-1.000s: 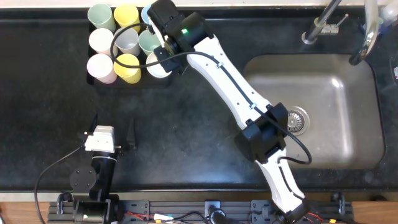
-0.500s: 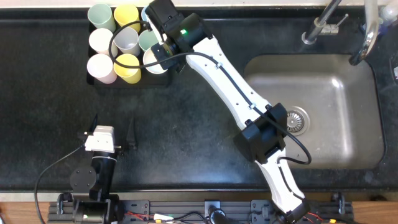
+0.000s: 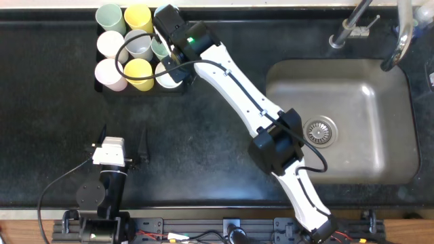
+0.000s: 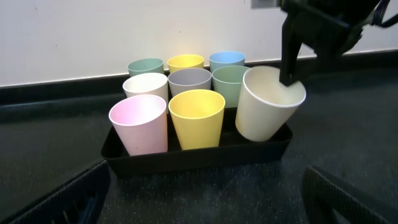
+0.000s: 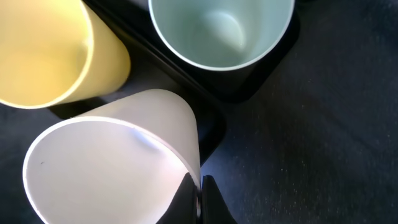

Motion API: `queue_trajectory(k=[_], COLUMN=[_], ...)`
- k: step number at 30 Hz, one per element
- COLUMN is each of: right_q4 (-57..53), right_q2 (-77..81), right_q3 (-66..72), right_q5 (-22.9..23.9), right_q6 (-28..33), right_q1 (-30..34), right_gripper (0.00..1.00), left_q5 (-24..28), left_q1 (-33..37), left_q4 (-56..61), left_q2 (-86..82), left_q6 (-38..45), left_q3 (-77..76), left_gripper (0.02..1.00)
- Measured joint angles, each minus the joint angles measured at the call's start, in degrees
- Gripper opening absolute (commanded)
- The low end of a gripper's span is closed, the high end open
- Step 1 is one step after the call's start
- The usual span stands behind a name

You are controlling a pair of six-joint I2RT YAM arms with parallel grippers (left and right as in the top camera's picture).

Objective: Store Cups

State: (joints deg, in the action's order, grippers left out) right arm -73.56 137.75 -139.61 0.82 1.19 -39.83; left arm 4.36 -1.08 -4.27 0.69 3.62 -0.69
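Clamped with the right claw [image 5: 199, 196] onto a tilted cream cup [image 5: 112, 163] at its rim; mint cup [image 5: 221, 31] just beyond, black tray [image 5: 175, 66] below.

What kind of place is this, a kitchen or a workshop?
Probably a kitchen counter: a dark worktop, a steel sink with a faucet, and a black tray of coloured cups by the wall, where the right gripper holds a cream cup.

The bare counter [image 3: 203, 156] between my left gripper [image 3: 123, 130] and the tray [image 4: 186, 160] is open to pass. Cups [image 3: 139, 44] fill the tray. My right arm [image 3: 237, 85] lies across its right side, where my right gripper [image 5: 198, 186] pinches a tilted white cup [image 4: 267, 106].
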Motion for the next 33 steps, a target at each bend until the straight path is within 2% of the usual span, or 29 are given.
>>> queue_trajectory(k=[18, 19, 21, 22, 23, 28, 31, 33], right_q4=[0.0, 0.0, 0.0, 0.1, 0.1, 0.0, 0.0, 0.1], right_q2=[2.2, 2.3, 2.3, 2.3, 2.3, 2.3, 2.3, 2.3], right_q3=[0.0, 0.0, 0.0, 0.0, 0.0, 0.0, 0.0, 0.0], right_q5=[0.2, 0.2, 0.2, 0.3, 0.2, 0.2, 0.3, 0.3], right_q6=[1.8, 1.9, 1.6, 1.5, 1.7, 1.9, 2.0, 2.0], right_q1=[0.0, 0.0, 0.0, 0.0, 0.0, 0.0, 0.0, 0.0], right_gripper=[0.045, 0.069, 0.279, 0.454, 0.542, 0.763, 0.967, 0.996], left_q5=[0.0, 0.0, 0.0, 0.0, 0.0, 0.0, 0.0, 0.0], left_q1=[0.0, 0.0, 0.0, 0.0, 0.0, 0.0, 0.0, 0.0], left_q4=[0.0, 0.0, 0.0, 0.0, 0.0, 0.0, 0.0, 0.0], left_q2=[0.0, 0.0, 0.0, 0.0, 0.0, 0.0, 0.0, 0.0], left_q6=[0.0, 0.0, 0.0, 0.0, 0.0, 0.0, 0.0, 0.0], left_q3=[0.0, 0.0, 0.0, 0.0, 0.0, 0.0, 0.0, 0.0], left_gripper=[0.998, 0.998, 0.998, 0.998, 0.998, 0.998, 0.998, 0.998])
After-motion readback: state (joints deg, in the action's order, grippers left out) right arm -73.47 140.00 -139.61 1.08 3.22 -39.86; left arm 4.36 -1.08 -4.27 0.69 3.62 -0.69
